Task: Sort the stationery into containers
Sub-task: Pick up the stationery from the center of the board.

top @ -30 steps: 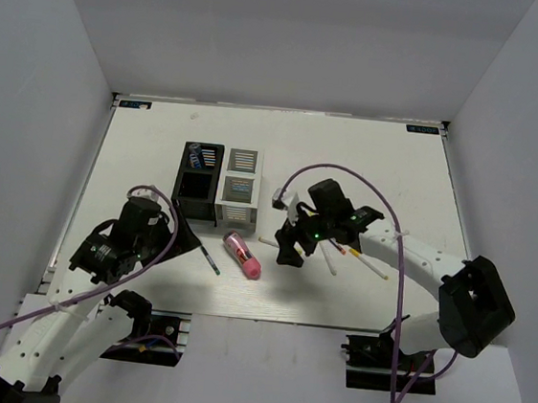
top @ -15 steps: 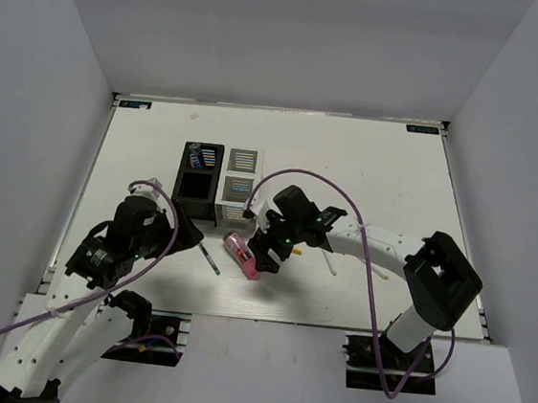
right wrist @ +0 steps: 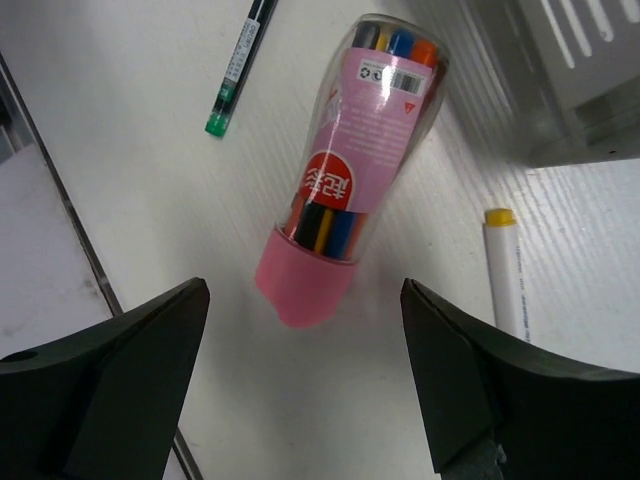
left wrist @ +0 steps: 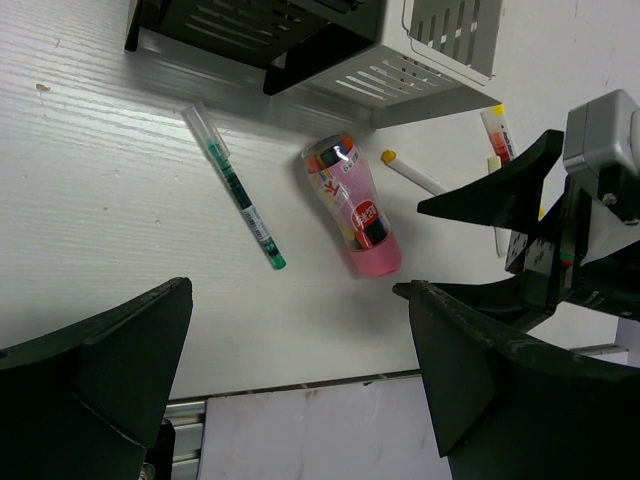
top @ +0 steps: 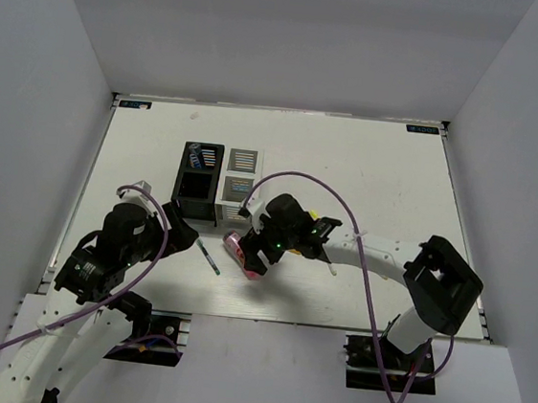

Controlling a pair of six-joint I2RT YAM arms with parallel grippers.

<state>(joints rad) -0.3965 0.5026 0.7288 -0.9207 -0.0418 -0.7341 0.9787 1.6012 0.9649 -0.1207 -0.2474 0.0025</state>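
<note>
From above, two boxes stand joined side by side on the desk (top: pixel 387 175), one black box (top: pixel 196 194) and one white box (top: pixel 240 187). One blue-and-white tube (top: pixel 197 155) sits in the black box's far compartment. Just nearer lie one pink bottle of coloured pens and one green pen (top: pixel 209 256), apart from each other. The right hand (top: pixel 256 254) hangs over the bottle's near end. The left hand (top: pixel 186 236) is beside the black box's near corner, left of the pen. Broad bare desk stretches to the right and beyond the boxes; the near edge is not far behind the bottle.

In the left wrist view, the left hand (left wrist: pixel 293 300) has its fingers (left wrist: pixel 100 370) spread wide with nothing between them. Ahead lie the pen (left wrist: pixel 240 190) and the bottle (left wrist: pixel 355 205), both slanted. I count two yellow-tipped sticks (left wrist: pixel 410 172) past the bottle, near the white box's corner. The desk's near edge runs along the bottom.

In the right wrist view, the right hand (right wrist: pixel 305 290) is spread too, its fingers (right wrist: pixel 100 400) on either side of the bottle's pink cap without touching it. Coloured tips show through the bottle's clear end. One of the sticks lies to its right, and the pen's green tip is near the desk edge at left.
</note>
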